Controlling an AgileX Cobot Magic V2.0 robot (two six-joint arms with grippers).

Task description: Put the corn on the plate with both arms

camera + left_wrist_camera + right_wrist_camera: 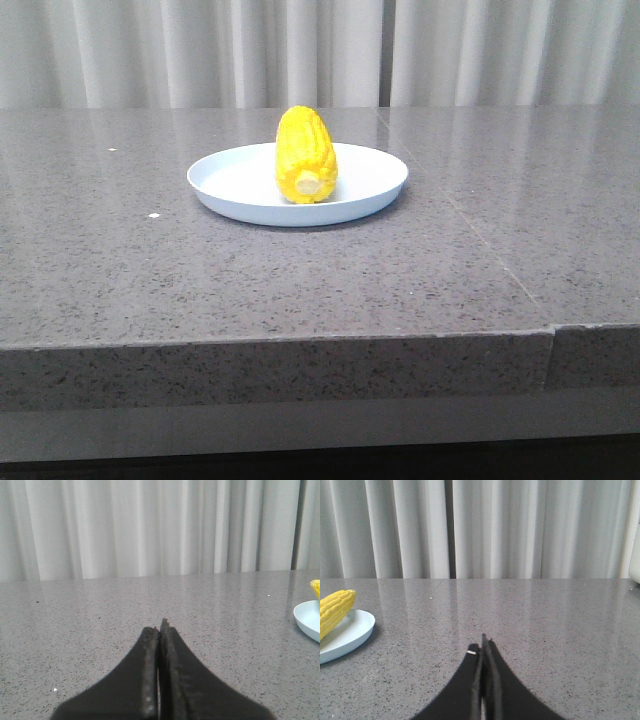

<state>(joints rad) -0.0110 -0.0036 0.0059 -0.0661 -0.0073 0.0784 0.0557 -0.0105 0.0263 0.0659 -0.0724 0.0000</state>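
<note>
Corn [306, 156] lies on the plate [240, 190], midway between the table's [300, 290] side edges, toward the far edge. Left gripper [160, 627] and right gripper [482, 642] are pressed closed, empty, well apart from it. The placing looks finished; nothing further seems called for.

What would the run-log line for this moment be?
corn: lying on plate | left gripper: shut, empty, away from plate | right gripper: shut, empty, away from plate | table: otherwise bare
</note>
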